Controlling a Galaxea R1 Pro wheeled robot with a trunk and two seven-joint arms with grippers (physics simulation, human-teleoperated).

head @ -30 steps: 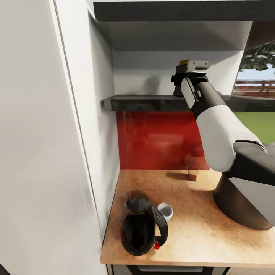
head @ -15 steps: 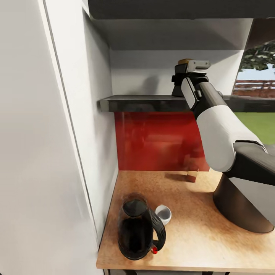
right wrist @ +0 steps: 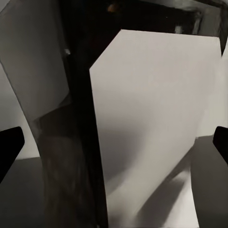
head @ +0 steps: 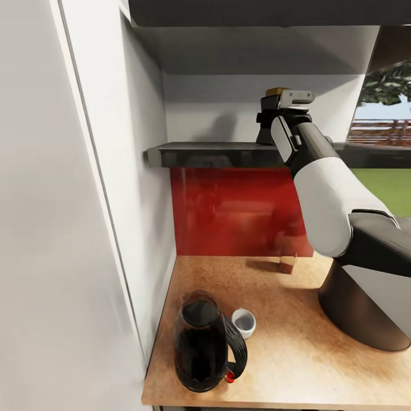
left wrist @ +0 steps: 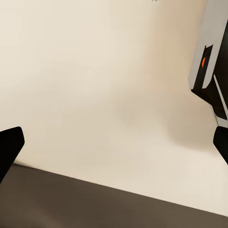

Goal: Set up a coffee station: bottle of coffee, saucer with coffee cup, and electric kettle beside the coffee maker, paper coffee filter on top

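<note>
One step in hand: fetching the dark, tan-capped bottle of coffee [head: 272,117] from the grey kitchen shelf [head: 217,154].
Right gripper [head: 278,121]: fingertips spread wide — bottle between them.
Left gripper [left wrist: 114,147]: also apart, nothing between.
Next move: you likely close — then lift.

One electric kettle [head: 200,348] — one coffee cup [head: 244,322] — one bottle of coffee [head: 273,117].

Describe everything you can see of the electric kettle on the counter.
The electric kettle stands upright near the front left corner of the wooden countertop, close to the white wall panel. Its body looks like dark, glossy, see-through glass or plastic, with a round dark lid, a black textured handle and a small red switch at the handle's base. A small white cup sits right beside the handle.
</note>
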